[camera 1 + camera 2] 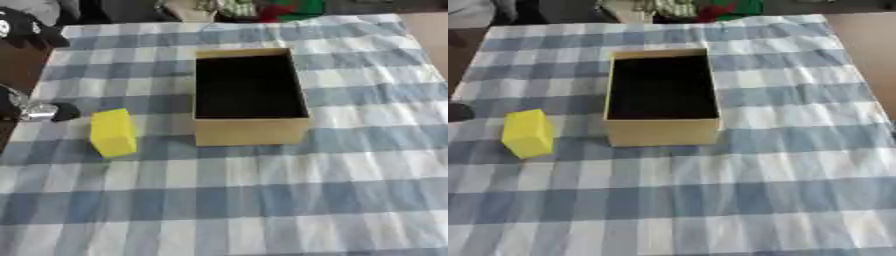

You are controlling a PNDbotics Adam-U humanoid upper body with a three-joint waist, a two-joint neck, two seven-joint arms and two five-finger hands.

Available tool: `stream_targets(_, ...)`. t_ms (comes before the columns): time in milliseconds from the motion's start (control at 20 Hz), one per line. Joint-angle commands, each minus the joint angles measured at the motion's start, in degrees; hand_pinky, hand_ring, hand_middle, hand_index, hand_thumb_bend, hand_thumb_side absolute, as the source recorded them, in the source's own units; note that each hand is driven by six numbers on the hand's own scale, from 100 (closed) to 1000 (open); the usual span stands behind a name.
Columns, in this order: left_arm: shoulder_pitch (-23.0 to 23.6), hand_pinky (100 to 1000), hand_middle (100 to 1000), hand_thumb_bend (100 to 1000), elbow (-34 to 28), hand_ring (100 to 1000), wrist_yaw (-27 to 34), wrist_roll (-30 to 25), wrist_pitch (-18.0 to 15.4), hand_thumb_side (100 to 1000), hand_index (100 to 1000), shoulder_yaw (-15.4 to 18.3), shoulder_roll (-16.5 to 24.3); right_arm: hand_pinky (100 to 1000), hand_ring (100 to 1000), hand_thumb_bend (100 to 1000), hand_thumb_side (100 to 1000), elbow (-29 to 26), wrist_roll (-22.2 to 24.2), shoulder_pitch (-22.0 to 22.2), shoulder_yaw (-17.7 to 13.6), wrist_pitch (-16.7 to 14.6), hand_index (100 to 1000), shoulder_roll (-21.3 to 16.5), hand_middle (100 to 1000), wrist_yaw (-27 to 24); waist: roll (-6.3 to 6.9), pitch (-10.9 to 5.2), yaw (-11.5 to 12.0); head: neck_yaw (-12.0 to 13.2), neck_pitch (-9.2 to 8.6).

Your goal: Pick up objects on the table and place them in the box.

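Note:
A yellow block (113, 132) stands on the blue-and-white checked cloth, just left of the box's front corner. The tan cardboard box (250, 132) is open on top, with a dark inside that looks empty. My left hand (42, 111), black with a silver joint, shows only in part at the left edge, a short way left of the block and apart from it. It holds nothing that I can see. My right hand is in neither view.
The checked cloth (262, 200) covers the table from the box down to the near edge. Bare brown table (872, 40) shows at the far right. Green and red clutter (280, 9) lies beyond the far edge, and a dark shape (26, 27) sits at the far left.

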Motion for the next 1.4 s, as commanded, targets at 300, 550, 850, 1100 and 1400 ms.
stream_targets(300, -3.76, 883, 789, 841, 0.26, 851, -0.62, -8.84, -0.9, 474, 851, -1.76, 0.57, 817, 773, 100, 626, -0.86, 0.51, -0.36, 0.02, 0.19, 804, -1.58, 739, -0.08, 0.12, -1.35, -0.15, 0.47, -0.17)
stream_targets(550, -7.67, 892, 793, 844, 3.67, 858, -1.3, -12.38, -1.66, 461, 861, -4.5, -1.8, 817, 773, 100, 626, -0.86, 0.72, -0.3, 0.16, 0.31, 804, -1.48, 739, -0.18, 0.13, -1.4, -0.26, 0.82, -0.14)
stream_targets(850, -10.74, 902, 794, 847, 8.8, 864, -2.71, -14.94, -2.29, 451, 870, -6.41, -4.67, 818, 773, 100, 625, -0.86, 0.94, -0.23, 0.36, 0.38, 805, -1.39, 739, -0.3, 0.22, -1.32, -0.35, 0.99, 0.13)
stream_targets(1100, -12.35, 906, 792, 844, 13.94, 864, -1.91, -15.86, -2.44, 438, 872, -7.23, -7.45, 818, 774, 100, 625, -0.86, 1.13, -0.21, 0.48, 0.53, 805, -1.23, 739, -0.39, 0.27, -1.03, -0.52, 0.95, 0.31)
stream_targets(1400, -13.56, 911, 801, 843, 17.41, 870, -1.91, -16.31, -2.74, 445, 873, -8.29, -9.31, 819, 774, 100, 623, -0.86, 1.19, -0.24, 0.57, 0.7, 806, -1.12, 739, -0.46, 0.39, -0.46, -0.7, 0.9, 0.06)
